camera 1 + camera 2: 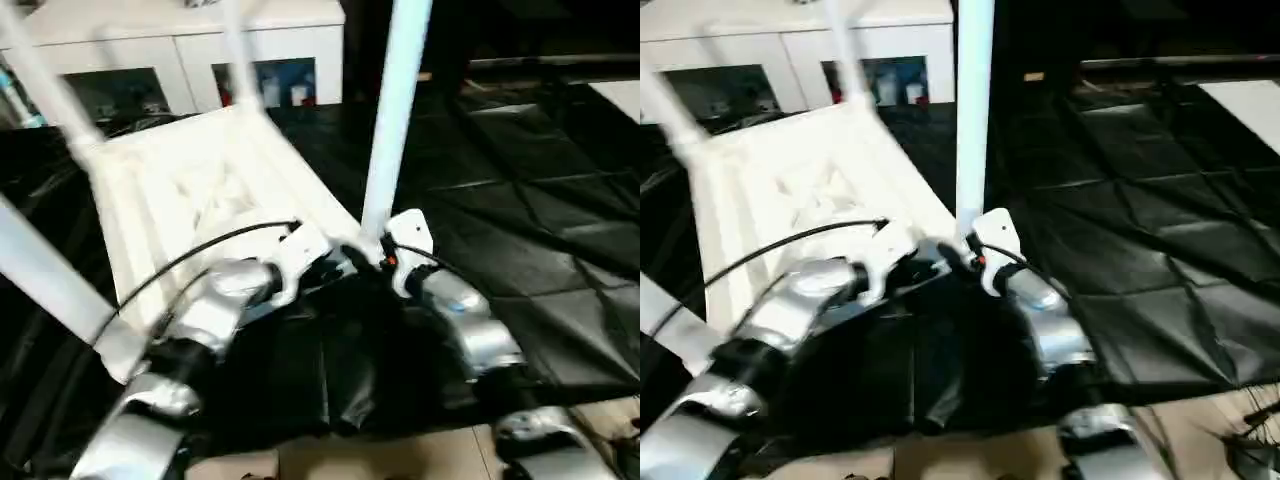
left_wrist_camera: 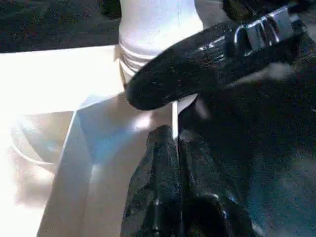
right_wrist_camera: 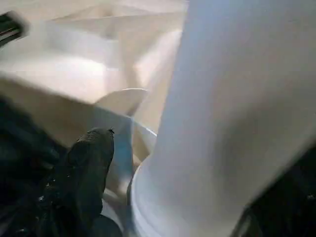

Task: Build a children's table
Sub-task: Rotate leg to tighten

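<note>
Where the black cloth [image 1: 520, 230] spreads to the robot's right there is open room, while the children's table [image 1: 200, 190] lies upside down on it at the left, legs up, before a white cabinet [image 1: 180, 50]. The near-right leg [image 1: 395, 110] stands in its corner socket. The left gripper [image 2: 175, 148] has its fingers pressed together at that corner's edge. The right gripper [image 1: 375, 255] seems to stand spread beside the leg's base, one finger [image 3: 84, 173] near the socket.
</note>
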You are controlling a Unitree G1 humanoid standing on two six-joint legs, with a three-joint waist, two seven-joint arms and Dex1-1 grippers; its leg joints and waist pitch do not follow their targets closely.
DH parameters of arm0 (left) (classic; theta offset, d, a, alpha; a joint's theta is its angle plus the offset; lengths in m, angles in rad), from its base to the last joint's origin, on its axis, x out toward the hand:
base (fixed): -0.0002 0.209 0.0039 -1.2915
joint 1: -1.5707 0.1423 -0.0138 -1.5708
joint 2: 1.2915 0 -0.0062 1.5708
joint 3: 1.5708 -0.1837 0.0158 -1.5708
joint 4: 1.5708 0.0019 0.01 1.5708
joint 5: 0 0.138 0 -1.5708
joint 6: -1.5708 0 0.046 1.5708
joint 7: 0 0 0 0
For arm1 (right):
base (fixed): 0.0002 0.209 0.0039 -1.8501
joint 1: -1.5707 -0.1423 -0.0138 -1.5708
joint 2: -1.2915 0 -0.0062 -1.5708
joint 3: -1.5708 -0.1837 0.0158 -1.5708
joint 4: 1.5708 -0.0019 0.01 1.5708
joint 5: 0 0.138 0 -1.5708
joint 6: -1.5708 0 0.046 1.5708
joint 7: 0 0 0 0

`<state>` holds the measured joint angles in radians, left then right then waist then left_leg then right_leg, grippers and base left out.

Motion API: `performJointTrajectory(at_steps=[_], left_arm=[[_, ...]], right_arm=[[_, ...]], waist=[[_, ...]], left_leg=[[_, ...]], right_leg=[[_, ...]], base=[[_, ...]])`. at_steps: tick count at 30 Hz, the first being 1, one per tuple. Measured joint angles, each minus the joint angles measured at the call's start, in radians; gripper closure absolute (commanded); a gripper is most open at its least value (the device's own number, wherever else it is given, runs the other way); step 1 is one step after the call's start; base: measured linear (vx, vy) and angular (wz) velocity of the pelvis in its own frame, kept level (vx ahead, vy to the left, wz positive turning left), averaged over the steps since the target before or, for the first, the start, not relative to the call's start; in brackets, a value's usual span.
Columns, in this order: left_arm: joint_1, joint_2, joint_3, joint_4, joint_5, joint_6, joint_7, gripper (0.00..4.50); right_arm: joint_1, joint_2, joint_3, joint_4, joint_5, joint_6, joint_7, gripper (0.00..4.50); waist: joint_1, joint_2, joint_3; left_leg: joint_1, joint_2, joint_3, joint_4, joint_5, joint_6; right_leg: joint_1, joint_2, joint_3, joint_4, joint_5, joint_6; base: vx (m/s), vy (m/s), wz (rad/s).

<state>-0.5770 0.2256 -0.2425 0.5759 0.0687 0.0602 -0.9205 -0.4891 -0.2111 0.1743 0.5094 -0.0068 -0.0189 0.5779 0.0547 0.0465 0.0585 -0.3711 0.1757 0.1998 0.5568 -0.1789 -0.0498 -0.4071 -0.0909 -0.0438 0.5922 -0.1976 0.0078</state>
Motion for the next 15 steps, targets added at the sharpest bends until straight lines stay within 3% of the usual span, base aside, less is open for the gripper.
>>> performJointTrajectory(at_steps=[7, 13, 15], left_arm=[[0.073, 0.073, -0.011, -0.111, -0.046, 0.006, -0.149, 4.5], [0.081, 0.083, -0.009, -0.122, -0.054, 0.013, -0.168, 4.5], [0.081, 0.083, -0.009, -0.123, -0.054, 0.014, -0.17, 4.5]], right_arm=[[0.046, -0.117, 0.02, -0.098, 0.07, -0.009, 0.259, 0.6], [0.063, -0.14, 0.03, -0.101, 0.088, -0.003, 0.334, 0.6], [0.063, -0.14, 0.03, -0.101, 0.092, 0.001, 0.35, 0.85]], waist=[[0.009, -0.001, 0.001], [0.007, -0.003, 0.002], [0.007, -0.003, 0.002]], left_leg=[[-0.003, -0.001, 0.001, 0.005, -0.001, 0.001], [-0.003, -0.001, 0.0, 0.006, -0.001, 0.001], [-0.003, -0.001, 0.001, 0.006, -0.001, 0.001]], right_leg=[[0.0, -0.002, 0.001, -0.001, 0.0, -0.001], [0.0, -0.002, 0.001, 0.001, 0.0, -0.001], [0.0, -0.002, 0.001, 0.001, 0.0, -0.001]], base=[[0.0, 0.0, 0.0], [0.0, 0.0, 0.0], [0.0, 0.0, 0.0]])
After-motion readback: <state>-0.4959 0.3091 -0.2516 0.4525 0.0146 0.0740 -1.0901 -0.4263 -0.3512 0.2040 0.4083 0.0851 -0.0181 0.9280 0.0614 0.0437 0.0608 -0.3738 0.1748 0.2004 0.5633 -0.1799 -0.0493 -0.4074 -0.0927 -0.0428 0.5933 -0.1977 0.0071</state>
